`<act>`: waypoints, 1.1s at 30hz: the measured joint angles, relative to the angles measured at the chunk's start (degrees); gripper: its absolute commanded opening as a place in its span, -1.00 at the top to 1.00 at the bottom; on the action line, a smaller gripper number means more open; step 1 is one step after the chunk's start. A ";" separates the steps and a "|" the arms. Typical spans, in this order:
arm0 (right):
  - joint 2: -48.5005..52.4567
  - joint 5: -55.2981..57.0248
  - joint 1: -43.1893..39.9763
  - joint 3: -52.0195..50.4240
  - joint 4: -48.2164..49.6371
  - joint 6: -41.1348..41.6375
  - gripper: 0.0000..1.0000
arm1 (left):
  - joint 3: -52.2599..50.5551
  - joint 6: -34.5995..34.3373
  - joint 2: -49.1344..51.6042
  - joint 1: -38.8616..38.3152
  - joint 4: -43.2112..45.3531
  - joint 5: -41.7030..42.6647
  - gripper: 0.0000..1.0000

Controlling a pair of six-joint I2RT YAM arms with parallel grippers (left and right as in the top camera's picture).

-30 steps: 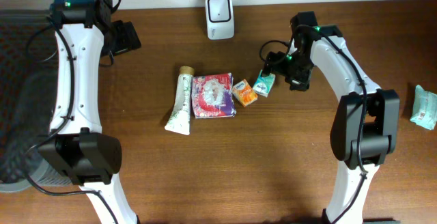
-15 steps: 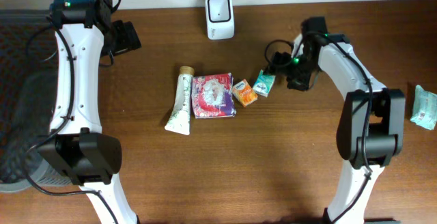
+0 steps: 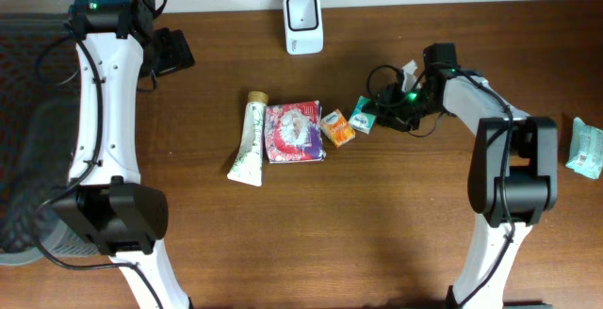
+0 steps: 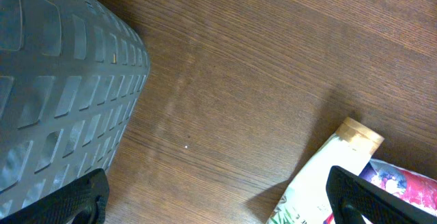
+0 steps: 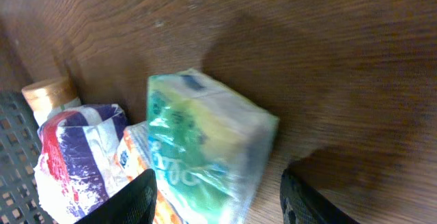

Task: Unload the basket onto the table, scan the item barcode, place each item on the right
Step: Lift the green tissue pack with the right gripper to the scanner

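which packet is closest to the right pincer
The small green packet at the row's right end; it sits inside the open right pincer, while the orange packet and red packet lie farther left.

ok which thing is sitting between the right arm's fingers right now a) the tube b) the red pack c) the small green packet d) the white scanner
c: in the right wrist view the small green packet sits between the two fingers, while the tube, the red pack and the scanner lie further off.
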 measured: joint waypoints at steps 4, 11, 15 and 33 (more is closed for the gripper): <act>0.59 -0.13 0.72 0.00 0.26 0.85 0.20 | 0.00 -0.02 0.00 0.00 0.00 0.00 -0.98; 0.20 -1.95 0.61 -4.70 8.28 2.45 0.92 | 0.00 -0.02 0.00 0.00 0.00 0.00 -0.98; 0.33 -7.80 0.09 -5.57 8.13 1.14 0.92 | 0.00 -0.02 0.00 0.00 0.02 0.00 -0.98; -1.03 -47.08 11.58 16.57 14.67 -1.25 0.92 | 0.00 -0.02 0.00 0.00 0.02 0.00 -0.98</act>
